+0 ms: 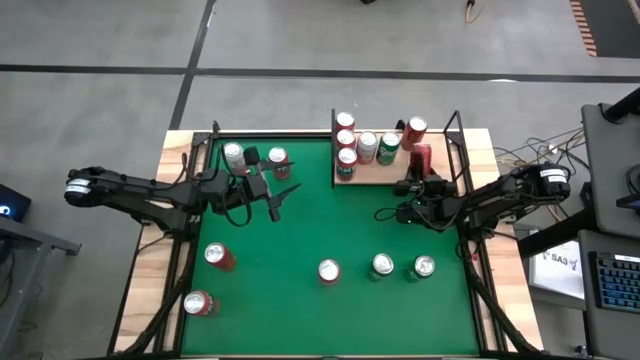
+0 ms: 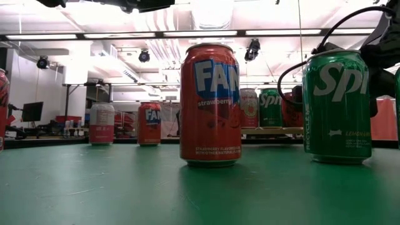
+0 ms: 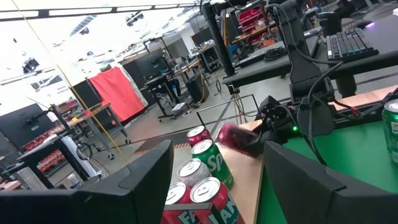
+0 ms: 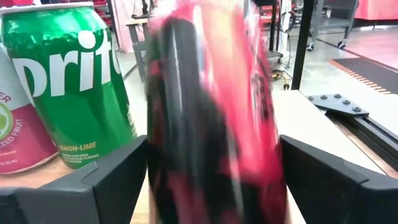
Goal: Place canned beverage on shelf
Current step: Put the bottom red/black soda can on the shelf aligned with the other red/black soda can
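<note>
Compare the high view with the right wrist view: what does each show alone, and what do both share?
Only the high view shows the left gripper, open over the green tabletop, and three cans in a row near its front. Only the right wrist view shows the Sprite lettering. Both share the shelf, the blurred red can and the open right gripper.

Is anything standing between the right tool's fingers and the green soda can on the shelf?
Yes: a red can sits between the right tool's open fingers, beside the green can on the shelf, per the right wrist view.
</note>
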Tool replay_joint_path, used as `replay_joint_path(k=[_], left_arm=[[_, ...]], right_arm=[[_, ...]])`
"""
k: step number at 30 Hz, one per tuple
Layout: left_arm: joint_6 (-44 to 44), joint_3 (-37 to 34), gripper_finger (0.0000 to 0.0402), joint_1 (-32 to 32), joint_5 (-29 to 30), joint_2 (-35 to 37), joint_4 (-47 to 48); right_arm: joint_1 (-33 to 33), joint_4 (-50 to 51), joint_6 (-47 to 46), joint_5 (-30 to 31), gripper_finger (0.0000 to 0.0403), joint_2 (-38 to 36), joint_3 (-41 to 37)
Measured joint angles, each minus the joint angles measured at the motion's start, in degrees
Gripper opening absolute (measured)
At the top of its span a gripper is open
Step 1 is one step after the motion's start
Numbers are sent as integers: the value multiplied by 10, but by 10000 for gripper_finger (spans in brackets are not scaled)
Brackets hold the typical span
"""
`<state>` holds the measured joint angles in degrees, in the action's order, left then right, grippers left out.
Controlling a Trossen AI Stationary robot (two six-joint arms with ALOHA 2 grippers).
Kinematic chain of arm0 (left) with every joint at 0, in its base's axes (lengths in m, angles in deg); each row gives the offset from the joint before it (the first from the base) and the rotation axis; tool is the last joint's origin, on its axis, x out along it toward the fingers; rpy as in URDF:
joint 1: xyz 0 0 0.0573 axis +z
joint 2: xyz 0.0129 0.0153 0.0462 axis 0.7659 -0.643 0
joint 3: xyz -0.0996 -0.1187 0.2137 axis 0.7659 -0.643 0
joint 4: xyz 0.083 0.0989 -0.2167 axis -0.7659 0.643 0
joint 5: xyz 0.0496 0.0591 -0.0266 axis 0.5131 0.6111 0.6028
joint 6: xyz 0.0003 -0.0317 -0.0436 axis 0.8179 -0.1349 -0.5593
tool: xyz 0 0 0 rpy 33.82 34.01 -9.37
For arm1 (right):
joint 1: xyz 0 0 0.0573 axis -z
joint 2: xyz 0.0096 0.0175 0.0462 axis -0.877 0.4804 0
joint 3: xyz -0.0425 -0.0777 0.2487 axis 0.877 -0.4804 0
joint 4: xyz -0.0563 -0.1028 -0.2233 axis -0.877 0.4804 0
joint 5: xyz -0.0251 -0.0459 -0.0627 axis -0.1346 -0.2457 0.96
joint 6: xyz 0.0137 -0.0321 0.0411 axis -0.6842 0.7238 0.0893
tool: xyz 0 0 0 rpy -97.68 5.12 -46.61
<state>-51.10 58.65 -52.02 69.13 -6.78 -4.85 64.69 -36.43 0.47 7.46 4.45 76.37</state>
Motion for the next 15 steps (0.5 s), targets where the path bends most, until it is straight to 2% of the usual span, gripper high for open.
replay_joint_path(k=[11,15], left_arm=[[0,0,235,0,0,0,0],[0,0,235,0,0,0,0]], right_arm=[[0,-1,4,-2,333,-1,0],[0,1,6,-23,333,-3,0]])
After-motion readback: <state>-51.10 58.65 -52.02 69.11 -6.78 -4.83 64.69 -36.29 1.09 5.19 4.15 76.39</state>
